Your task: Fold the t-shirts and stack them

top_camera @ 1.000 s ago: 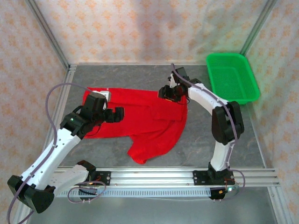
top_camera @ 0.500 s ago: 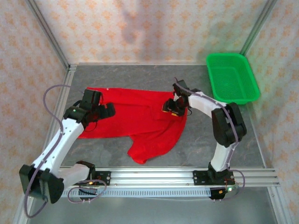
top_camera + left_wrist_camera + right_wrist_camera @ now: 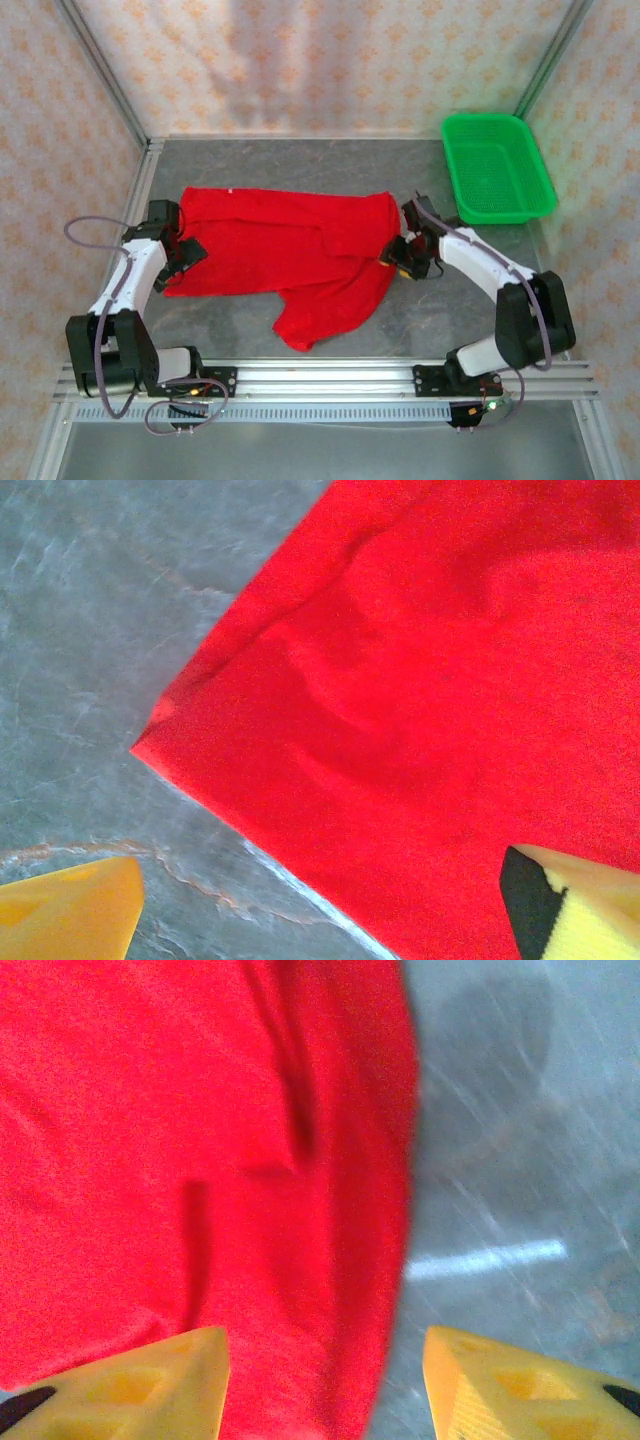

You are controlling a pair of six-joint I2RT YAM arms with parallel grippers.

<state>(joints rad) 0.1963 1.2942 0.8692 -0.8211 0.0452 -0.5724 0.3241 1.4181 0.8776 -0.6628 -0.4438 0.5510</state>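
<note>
**A:** Left gripper (image 3: 187, 249) sits at the red t-shirt's (image 3: 290, 245) left edge with its jaws spread wide. One finger is over bare table (image 3: 450, 300), the other over cloth, and it holds nothing.

**B:** And the right gripper (image 3: 399, 258)?

**A:** About half spread, straddling the shirt's right hem, nothing pinched. The shirt lies mid-table between the two, plain side up, creased.

**B:** The green basket (image 3: 485, 119) sits well apart in the far right corner.
</note>
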